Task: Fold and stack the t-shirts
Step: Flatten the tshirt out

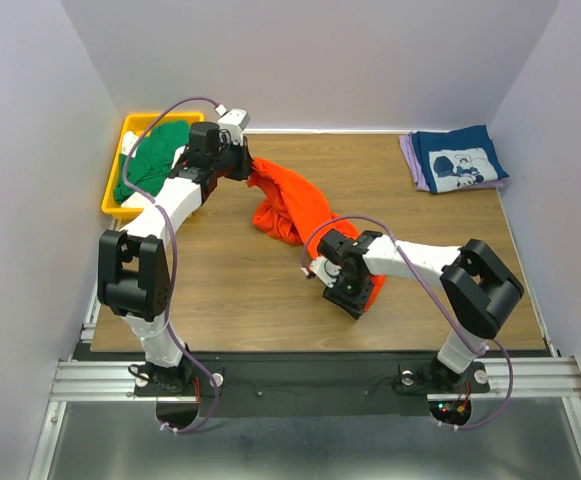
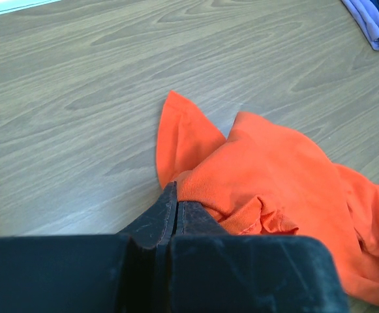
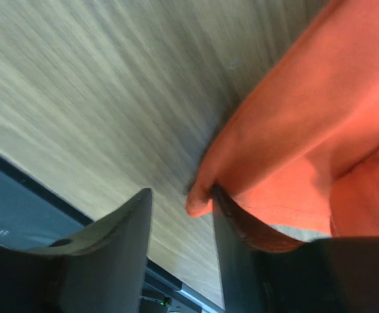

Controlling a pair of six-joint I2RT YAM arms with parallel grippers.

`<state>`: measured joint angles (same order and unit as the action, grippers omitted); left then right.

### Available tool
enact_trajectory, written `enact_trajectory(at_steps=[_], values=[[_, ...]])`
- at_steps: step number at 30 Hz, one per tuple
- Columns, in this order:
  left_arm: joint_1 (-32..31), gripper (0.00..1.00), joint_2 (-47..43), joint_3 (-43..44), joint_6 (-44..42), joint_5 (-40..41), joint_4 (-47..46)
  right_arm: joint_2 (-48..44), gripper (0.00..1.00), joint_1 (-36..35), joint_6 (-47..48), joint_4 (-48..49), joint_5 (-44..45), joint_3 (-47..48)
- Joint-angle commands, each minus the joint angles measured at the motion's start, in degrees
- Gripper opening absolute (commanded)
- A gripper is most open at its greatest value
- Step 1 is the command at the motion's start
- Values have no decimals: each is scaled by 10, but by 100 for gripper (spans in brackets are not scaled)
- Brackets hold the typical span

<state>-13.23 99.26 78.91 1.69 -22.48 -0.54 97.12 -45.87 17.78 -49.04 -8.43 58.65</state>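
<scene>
My left end effector (image 2: 171, 195) is clenched on the orange t-shirt (image 2: 274, 176) at its edge. The right end effector (image 3: 181, 193) hangs released at that shirt's hem, so I'd bite deeper before spreading it flat.

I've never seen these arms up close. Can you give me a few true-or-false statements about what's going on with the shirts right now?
1. The left gripper is shut on an edge of the orange t-shirt. True.
2. The navy t-shirt lies in the yellow bin. False: it lies folded on the lavender t-shirt at the far right; the bin holds the green t-shirt.
3. The right gripper has its jaws apart, at the orange cloth's edge. True.
4. The orange t-shirt is neatly folded. False: it lies crumpled between the two arms.
</scene>
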Motion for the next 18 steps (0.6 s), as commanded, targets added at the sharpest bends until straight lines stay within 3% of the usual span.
enact_trajectory(at_steps=[1, 3, 4, 5, 9, 12, 16, 18], values=[[8, 0, -16, 19, -12, -5, -16, 20, 42, -6, -6, 23, 50, -7], [12, 0, -20, 17, -13, -8, -16, 25, 27, -6, -10, 32, 68, -11], [14, 0, -23, 16, -13, -13, -16, 18, 7, -6, -8, 36, 81, -11], [18, 0, -25, 20, -13, -19, -13, 11, 1, -6, -14, 32, 109, 4], [26, 0, -34, 63, -57, -39, 26, -75, 1, 13, 14, 23, 180, 56], [37, 0, -50, 132, -87, -39, 48, -126, 1, 73, 63, 20, 205, 156], [56, 0, -79, 177, -110, -36, 41, -142, 1, 201, 144, 44, 192, 281], [62, 0, -98, 194, -121, -25, 27, -138, 1, 233, 161, 59, 197, 340]])
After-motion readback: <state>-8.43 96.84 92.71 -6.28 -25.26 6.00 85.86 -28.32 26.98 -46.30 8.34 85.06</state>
